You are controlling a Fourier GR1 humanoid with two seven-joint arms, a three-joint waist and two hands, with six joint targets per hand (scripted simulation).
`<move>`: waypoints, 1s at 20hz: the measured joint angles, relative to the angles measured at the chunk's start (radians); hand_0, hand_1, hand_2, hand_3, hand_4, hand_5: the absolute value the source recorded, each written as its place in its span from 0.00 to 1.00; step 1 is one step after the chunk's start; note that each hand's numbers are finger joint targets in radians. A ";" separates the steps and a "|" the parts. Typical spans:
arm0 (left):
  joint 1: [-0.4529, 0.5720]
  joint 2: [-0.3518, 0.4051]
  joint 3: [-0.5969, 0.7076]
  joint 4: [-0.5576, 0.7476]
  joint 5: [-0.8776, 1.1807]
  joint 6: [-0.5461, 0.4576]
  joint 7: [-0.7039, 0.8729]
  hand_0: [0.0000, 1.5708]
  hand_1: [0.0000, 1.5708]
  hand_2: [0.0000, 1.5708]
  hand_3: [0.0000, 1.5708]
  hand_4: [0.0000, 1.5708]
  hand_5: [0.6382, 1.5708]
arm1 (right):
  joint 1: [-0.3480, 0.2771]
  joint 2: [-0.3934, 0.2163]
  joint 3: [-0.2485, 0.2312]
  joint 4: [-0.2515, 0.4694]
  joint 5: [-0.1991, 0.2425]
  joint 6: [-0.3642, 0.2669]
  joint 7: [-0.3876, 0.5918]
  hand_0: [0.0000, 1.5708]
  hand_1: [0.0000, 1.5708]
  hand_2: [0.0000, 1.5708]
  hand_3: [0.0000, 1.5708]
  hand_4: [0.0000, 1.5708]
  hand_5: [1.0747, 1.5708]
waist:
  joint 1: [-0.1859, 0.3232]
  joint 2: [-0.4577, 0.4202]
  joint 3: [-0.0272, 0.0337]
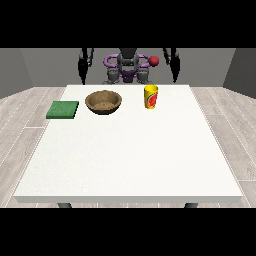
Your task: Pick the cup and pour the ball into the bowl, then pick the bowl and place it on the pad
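Note:
A yellow cup [151,96] with a red mark stands upright on the white table [130,155] near its far edge, right of centre. No ball shows in its mouth from this view. A brown wooden bowl [103,102] sits to the cup's left, and a flat green pad [63,109] lies further left. The hand at the view's left [83,76] hangs beside the robot's body behind the table's far edge, well away from the bowl. At the same height hangs the hand at the view's right [175,75], behind and right of the cup.
The robot's torso [128,70] stands behind the far edge, with the small red ball in mid-air above the cup. The near half of the table is bare white surface. Wooden floor surrounds the table.

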 measured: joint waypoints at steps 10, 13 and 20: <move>-0.033 0.019 0.051 -0.149 0.087 0.006 0.143 0.00 0.00 0.00 0.00 0.00 0.98 | 0.038 -0.107 -0.106 -0.081 -0.138 0.113 0.081 0.00 0.00 0.00 0.00 0.00 1.00 | -0.024 -0.248 -0.0194; -0.016 0.031 0.085 -0.189 0.126 -0.012 0.133 0.00 0.00 0.00 0.00 0.00 0.97 | 0.052 -0.142 -0.168 -0.088 -0.203 0.166 0.066 0.00 0.00 0.00 0.00 0.00 1.00 | -0.025 -0.222 -0.0214; -0.042 0.044 0.145 -0.154 0.150 -0.044 0.015 0.00 0.00 0.00 0.00 0.00 0.96 | 0.035 -0.139 -0.205 -0.087 -0.233 0.219 -0.002 0.00 0.00 0.00 0.00 0.00 1.00 | -0.043 -0.105 -0.0234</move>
